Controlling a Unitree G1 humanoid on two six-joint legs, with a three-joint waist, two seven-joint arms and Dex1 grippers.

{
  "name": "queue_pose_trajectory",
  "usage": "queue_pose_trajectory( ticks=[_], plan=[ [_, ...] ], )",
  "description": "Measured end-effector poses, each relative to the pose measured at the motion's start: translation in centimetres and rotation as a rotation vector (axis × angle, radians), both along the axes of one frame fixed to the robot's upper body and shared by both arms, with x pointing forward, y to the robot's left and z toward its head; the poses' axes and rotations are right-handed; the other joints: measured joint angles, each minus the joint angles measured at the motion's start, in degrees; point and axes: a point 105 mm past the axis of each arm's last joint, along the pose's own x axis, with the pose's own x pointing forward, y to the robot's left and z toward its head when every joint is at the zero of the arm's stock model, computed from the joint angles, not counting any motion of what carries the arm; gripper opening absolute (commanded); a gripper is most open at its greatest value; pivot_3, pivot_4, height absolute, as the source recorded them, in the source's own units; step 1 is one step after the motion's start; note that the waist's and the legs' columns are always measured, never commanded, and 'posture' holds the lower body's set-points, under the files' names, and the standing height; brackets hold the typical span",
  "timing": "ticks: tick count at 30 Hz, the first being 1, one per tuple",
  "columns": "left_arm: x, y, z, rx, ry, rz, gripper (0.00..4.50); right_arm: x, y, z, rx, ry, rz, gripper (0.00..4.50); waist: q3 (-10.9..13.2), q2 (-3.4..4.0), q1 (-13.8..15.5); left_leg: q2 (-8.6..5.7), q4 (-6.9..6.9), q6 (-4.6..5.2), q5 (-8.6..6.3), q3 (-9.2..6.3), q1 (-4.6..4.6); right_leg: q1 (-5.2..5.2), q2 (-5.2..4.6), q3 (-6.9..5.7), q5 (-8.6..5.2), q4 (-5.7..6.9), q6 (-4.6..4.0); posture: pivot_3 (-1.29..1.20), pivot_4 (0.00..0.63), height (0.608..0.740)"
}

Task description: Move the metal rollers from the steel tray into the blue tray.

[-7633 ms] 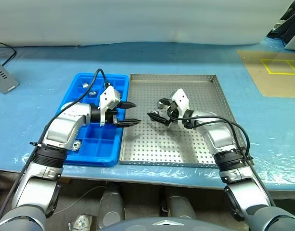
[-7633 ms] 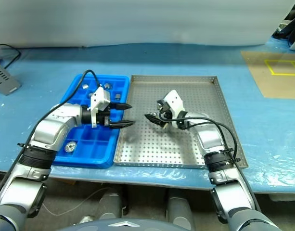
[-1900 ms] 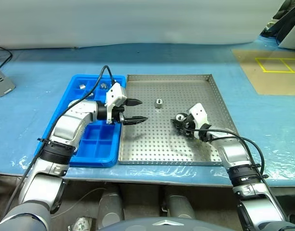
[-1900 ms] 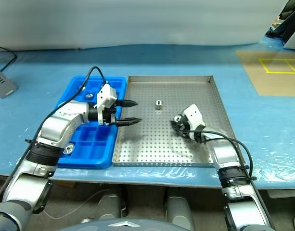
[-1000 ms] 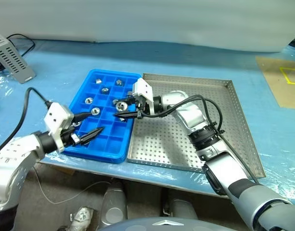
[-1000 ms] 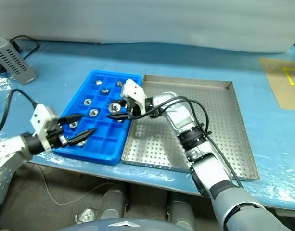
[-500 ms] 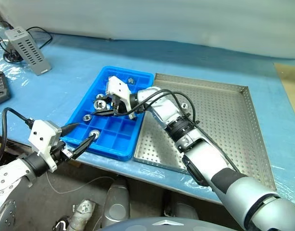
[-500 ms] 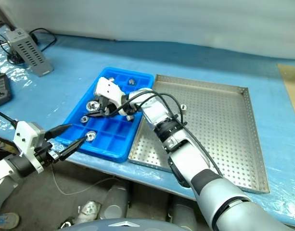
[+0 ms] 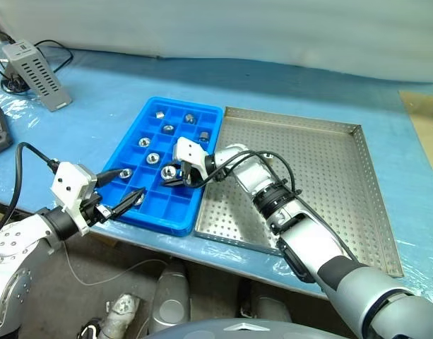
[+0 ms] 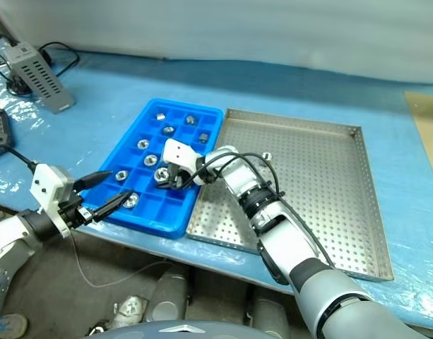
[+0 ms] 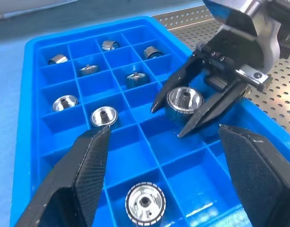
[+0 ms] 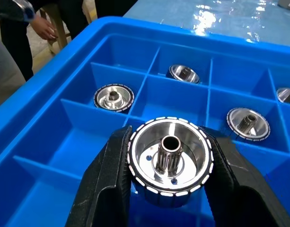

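Your right gripper (image 9: 175, 177) is clamped on a roller (image 12: 170, 161), its two black fingers (image 12: 107, 182) pressed to the roller's sides. It holds the piece low over the blue tray (image 9: 150, 215), above a compartment in the tray's second column from the right, about the middle row.

Your left gripper (image 9: 123, 199) hangs at the tray's near left edge with fingers spread apart and nothing between them, tips pointing right toward the tray.

Other rollers (image 9: 153, 158) already sit in the tray, one per compartment: several in the far rows, a few in the left and middle columns, and one (image 11: 145, 203) in a near compartment close to the left gripper.

The steel tray (image 9: 357, 212) lies just beside the blue tray, on its right, edges close together. One small roller (image 10: 267, 156) rests on its perforated floor, toward the far left part.

Both trays stand on a table (image 9: 96, 120) with a blue cover.
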Motion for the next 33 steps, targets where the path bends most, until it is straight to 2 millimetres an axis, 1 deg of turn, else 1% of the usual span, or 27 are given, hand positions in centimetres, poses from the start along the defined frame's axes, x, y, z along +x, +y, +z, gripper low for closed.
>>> queue_pose_trajectory(
  ticks=[7,15,17,20,24,27,30,33],
  plan=[
    [0.4,-0.2,0.2,0.003,-0.009,-0.016,3.83,-0.2,0.6,0.0,0.017,-0.002,-0.011,1.66,0.0,-0.01,-0.54,0.0,0.03,0.0,0.0,0.0,-0.01,0.0,-0.01,0.0,0.01,0.01,-0.02,0.4,0.15,0.74],
    [0.5,-0.3,0.3,0.006,-0.013,-0.017,3.83,-0.3,1.4,0.6,0.054,-0.009,-0.012,1.66,0.0,-0.01,-0.6,-0.01,0.05,0.0,0.0,0.01,-0.01,0.01,-0.01,-0.01,0.01,0.02,-0.02,0.39,0.15,0.74],
    [0.6,-0.4,0.4,0.005,-0.015,-0.019,3.83,-0.4,1.4,0.6,0.053,-0.008,-0.01,2.42,0.0,-0.01,-0.59,-0.01,0.06,0.0,0.0,0.01,-0.01,0.02,-0.01,-0.01,0.01,0.02,-0.02,0.39,0.15,0.74],
    [0.7,-0.5,0.5,0.005,-0.02,-0.024,3.83,-0.2,1.4,0.6,0.053,-0.016,-0.025,3.32,0.0,-0.01,-0.6,-0.01,0.07,0.0,0.0,0.01,0.0,0.02,-0.01,-0.01,0.01,0.05,-0.02,0.39,0.15,0.74],
    [0.8,-0.7,0.2,-0.001,-0.009,-0.034,3.83,0.1,1.1,0.5,0.044,-0.022,-0.037,3.32,0.0,-0.01,-0.64,-0.01,0.08,0.0,0.0,0.03,0.0,0.02,-0.01,-0.01,0.01,0.05,-0.02,0.34,0.15,0.74],
    [1.3,-0.9,0.1,-0.012,-0.001,-0.049,3.83,0.5,0.4,0.6,0.041,-0.023,-0.055,3.32,0.0,-0.01,-0.65,-0.03,0.13,0.0,0.01,0.14,-0.01,0.05,-0.01,-0.01,0.01,0.07,-0.02,0.3,0.15,0.74],
    [2.0,-1.4,0.1,-0.022,-0.004,-0.082,3.83,1.1,-0.7,1.9,0.059,-0.038,-0.086,3.32,-0.01,-0.01,-0.83,-0.07,0.19,0.0,0.01,0.33,0.02,0.11,-0.01,-0.01,0.02,0.11,-0.01,0.24,0.15,0.74],
    [3.3,-2.2,0.3,-0.025,-0.012,-0.129,3.83,2.1,-2.3,3.6,0.088,-0.068,-0.148,3.32,-0.02,-0.03,-1.12,-0.08,0.29,-0.02,0.02,0.36,0.05,0.17,-0.01,-0.01,0.03,0.17,0.0,0.17,0.15,0.74]
  ],
)
